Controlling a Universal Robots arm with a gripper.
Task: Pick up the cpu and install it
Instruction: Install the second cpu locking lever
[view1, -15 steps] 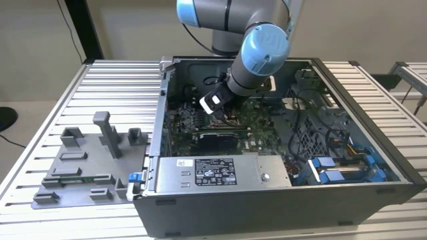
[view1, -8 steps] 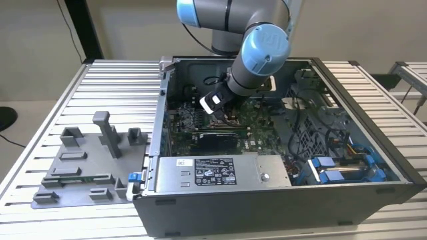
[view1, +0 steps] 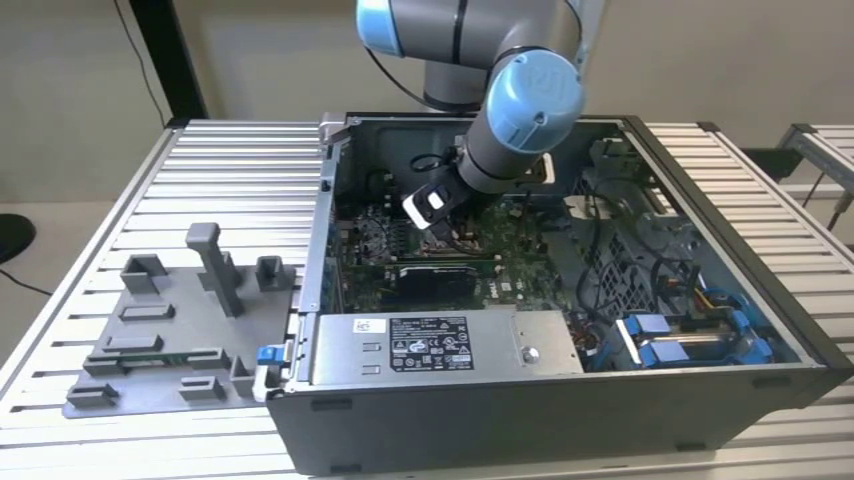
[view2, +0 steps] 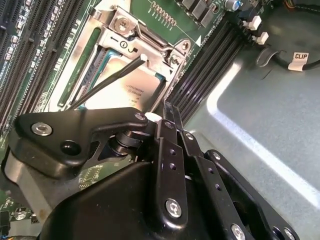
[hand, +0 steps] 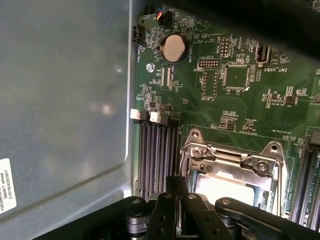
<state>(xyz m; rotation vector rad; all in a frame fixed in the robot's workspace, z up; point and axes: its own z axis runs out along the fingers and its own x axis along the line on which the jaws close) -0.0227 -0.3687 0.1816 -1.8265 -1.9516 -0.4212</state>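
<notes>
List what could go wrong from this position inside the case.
1. The cpu sits in the socket frame with the hand right above it; any sideways drag might shift the chip or harm the contacts beneath.
2. The thin retention lever lies across the cpu near the hand, so the linkage could snag it.
3. The memory slots run close beside the socket, so the hand's linkage may knock their clips.
</notes>
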